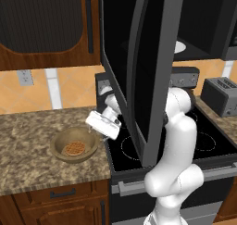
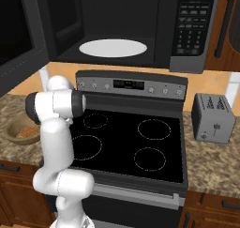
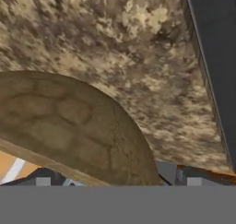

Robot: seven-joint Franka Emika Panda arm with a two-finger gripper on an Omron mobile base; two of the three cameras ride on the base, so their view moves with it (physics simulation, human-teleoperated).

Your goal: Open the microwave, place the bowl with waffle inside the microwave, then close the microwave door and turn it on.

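1. On the left I see the brown speckled counter (image 1: 32, 127). The bowl (image 1: 74, 145) sits on it, close to the stove's edge.
2. The waffle (image 1: 74, 148) lies flat in the middle of the bowl.
3. My gripper (image 1: 95, 135) hangs just over the bowl's rim, at about 2 o'clock from the waffle. My hand camera looks down the bowl's outside wall (image 3: 69, 126), very close up.
4. The fingers (image 3: 44, 178) are spread wide, one on each side of the bowl's rim. They hold nothing. I cannot tell if they touch the bowl.
5. Next comes the microwave door (image 1: 139, 71). It is swung wide open and sticks out over the stove, at 3 o'clock from the bowl.
6. The stove (image 2: 136, 147) has a black top with four ring marks.
7. Above it, at 12 o'clock, is the microwave (image 2: 117, 30). I can see inside it. The white round plate (image 2: 113, 48) lies there with nothing on it.
8. Far right, at 3 o'clock from the stove, a grey toaster (image 2: 213, 117) stands on the counter.
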